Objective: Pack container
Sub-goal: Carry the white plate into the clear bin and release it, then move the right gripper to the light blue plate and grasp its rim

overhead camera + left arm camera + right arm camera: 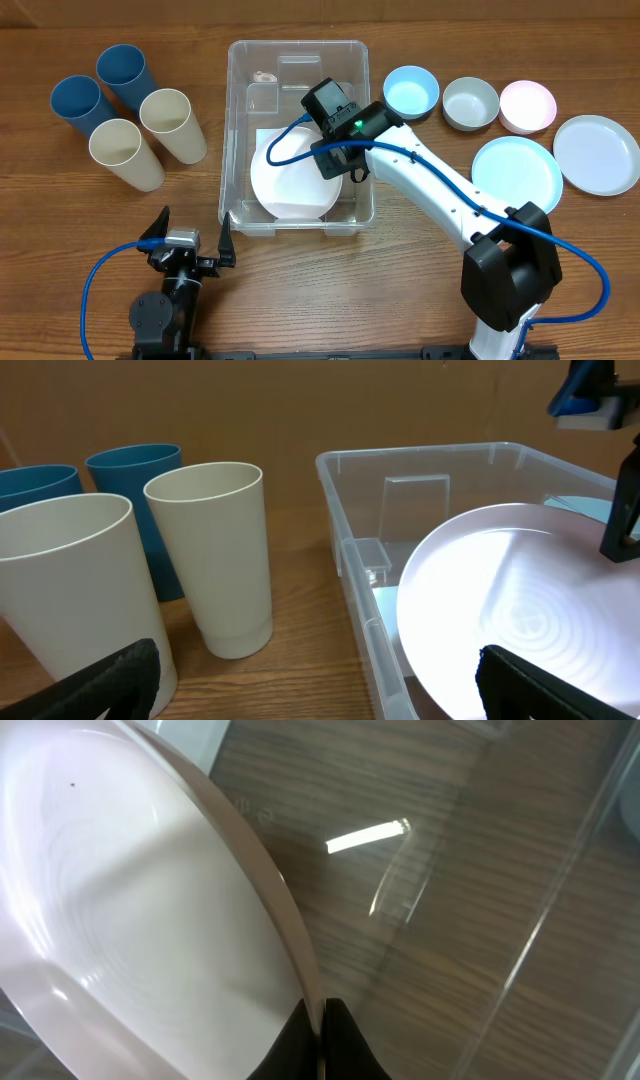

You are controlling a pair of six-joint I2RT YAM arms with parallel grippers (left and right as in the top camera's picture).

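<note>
Plastic container (232, 130) is holding one white plate (290, 185).
Right end effector (320, 1025) is pinching its rim; left end effector (192, 238) is gaping, empty.

No legible text, brand, number or sign in any view. Closest candidates only:
- On base of container (295, 44): white label (266, 137), partly under plate (295, 185). No print resolvable from overhead.
- On clear base in right wrist view: faint embossed mark (255, 813), too small and blurred to read.
</note>
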